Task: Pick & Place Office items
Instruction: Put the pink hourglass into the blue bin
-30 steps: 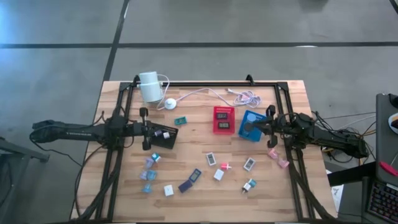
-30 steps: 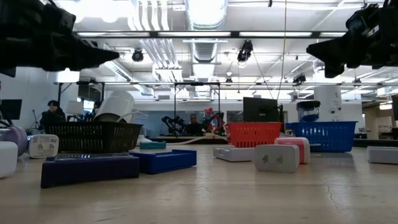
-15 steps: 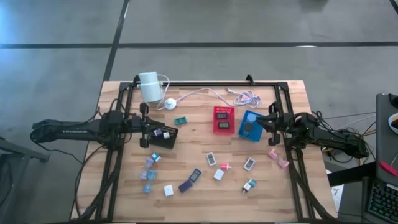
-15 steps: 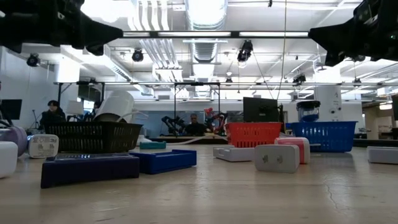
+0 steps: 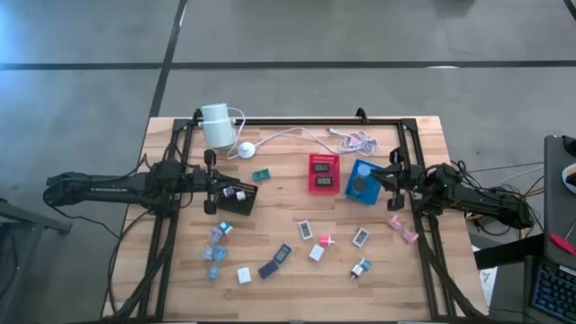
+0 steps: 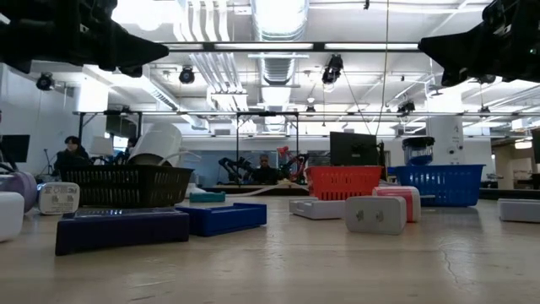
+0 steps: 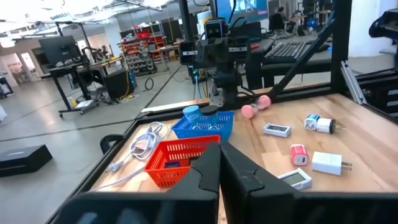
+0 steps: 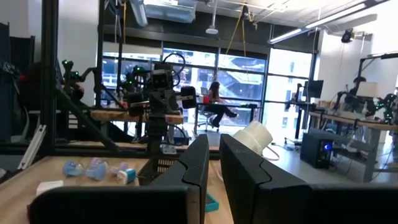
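Mostly unsorted: both arms hover empty over their trays.

High view: left gripper point(image 5: 216, 191) at the black tray point(image 5: 239, 199), right gripper point(image 5: 382, 176) at the blue tray point(image 5: 363, 183); a few items sit in the trays, but most office items point(image 5: 310, 236) lie loose on the desk point(image 5: 288, 279) front, with bare wood around them. Low view: items point(image 6: 375, 214) sit flat, arms high, room underneath. Left wrist view: jaws pressed together, holding nothing, red tray point(image 7: 176, 159) ahead. Right wrist view: jaws narrow, nothing between.
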